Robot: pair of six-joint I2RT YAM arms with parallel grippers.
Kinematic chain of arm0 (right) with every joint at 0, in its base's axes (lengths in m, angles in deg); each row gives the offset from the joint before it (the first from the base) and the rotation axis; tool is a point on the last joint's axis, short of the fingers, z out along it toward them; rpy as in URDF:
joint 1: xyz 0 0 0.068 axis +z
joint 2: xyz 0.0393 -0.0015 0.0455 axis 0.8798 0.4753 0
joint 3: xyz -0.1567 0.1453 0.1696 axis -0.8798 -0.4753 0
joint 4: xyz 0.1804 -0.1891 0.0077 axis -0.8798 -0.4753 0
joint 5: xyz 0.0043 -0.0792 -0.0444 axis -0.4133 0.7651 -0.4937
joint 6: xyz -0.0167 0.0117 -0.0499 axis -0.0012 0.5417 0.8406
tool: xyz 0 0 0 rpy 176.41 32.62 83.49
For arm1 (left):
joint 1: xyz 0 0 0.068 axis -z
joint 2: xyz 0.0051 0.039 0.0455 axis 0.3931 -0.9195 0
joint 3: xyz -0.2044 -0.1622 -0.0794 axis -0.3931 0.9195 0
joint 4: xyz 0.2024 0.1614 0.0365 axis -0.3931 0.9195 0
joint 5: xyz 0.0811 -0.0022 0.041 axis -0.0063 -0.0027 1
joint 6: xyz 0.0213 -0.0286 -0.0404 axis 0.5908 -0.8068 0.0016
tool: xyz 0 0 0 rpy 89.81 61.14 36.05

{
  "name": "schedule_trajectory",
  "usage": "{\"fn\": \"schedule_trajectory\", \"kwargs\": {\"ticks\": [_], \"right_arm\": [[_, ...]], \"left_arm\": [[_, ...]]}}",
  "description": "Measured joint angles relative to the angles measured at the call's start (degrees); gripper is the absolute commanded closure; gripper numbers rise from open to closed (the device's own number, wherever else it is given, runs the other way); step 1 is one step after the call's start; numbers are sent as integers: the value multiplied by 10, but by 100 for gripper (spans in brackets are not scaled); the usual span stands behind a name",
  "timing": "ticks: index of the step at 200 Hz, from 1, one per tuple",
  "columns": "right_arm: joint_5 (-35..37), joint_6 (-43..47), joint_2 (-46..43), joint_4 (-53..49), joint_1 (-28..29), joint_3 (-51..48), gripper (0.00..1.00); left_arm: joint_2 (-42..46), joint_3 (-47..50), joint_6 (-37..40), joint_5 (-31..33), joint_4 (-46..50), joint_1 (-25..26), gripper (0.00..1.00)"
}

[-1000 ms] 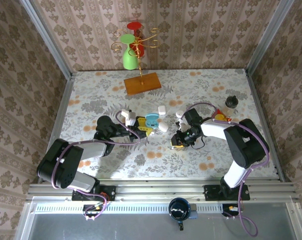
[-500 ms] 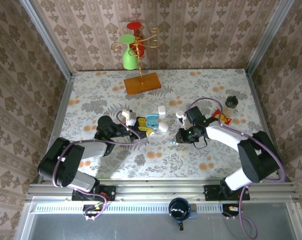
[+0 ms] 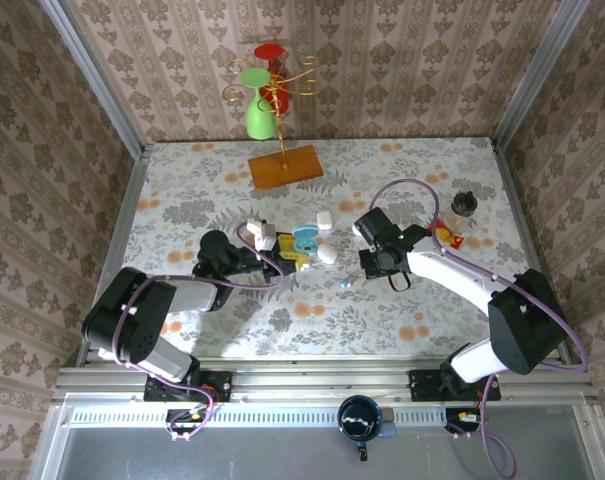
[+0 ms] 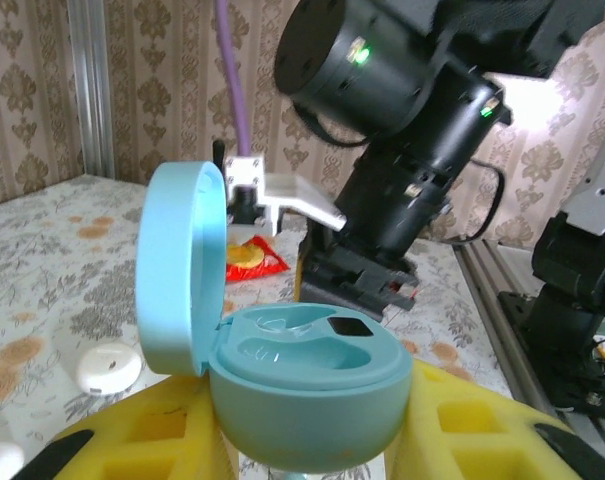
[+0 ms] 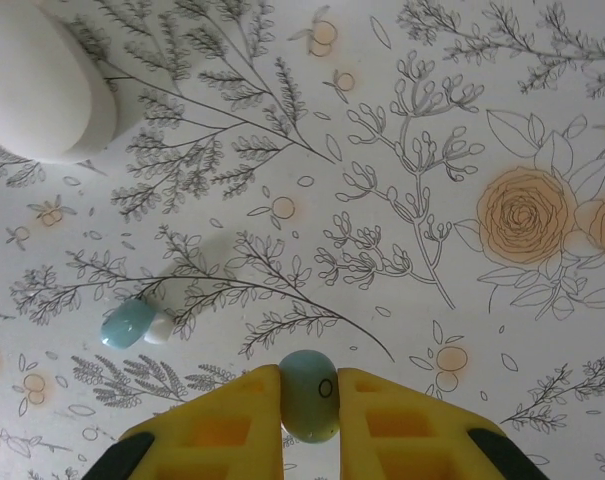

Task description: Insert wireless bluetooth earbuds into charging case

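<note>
The right end effector [image 5: 310,385] was closed on a blue earbud [image 5: 309,405]. The open case [image 4: 307,385], pinched in the left end effector [image 4: 312,452], lay to its left, wells upward.

— What stands far from me?
— A wooden base [image 3: 285,166], its gold wire stand [image 3: 280,125] bearing a green cup [image 3: 259,110] and a red one [image 3: 269,50].
— On my right?
— A dark jar [image 3: 464,204], a red-yellow packet [image 3: 448,237] near it.

The floral-printed bench [image 3: 402,170] carries a wooden stand base [image 3: 285,167] at the back and a white case [image 3: 327,254] near the middle. A loose pale blue earbud [image 5: 130,323] lies near the case. At the right are a red-yellow packet [image 3: 446,236] and what may be a small dark jar [image 3: 464,204].
</note>
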Motion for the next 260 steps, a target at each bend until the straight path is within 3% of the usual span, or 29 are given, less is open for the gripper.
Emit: {"fn": "schedule_trajectory", "kwargs": {"ticks": [40,80,144,260], "right_arm": [[-17,46,-88,66,20,-13,83],[-111,85,-167,179,22,-48,84],[-247,112,-166,273,39,-49,84],[-272,132,-127,281,52,-37,83]], "left_arm": [[-29,0,8,1,0,0,76],[-29,-1,10,-3,0,0,78],[-38,-21,8,-40,0,1,80],[-37,-21,8,-47,0,1,80]]}}
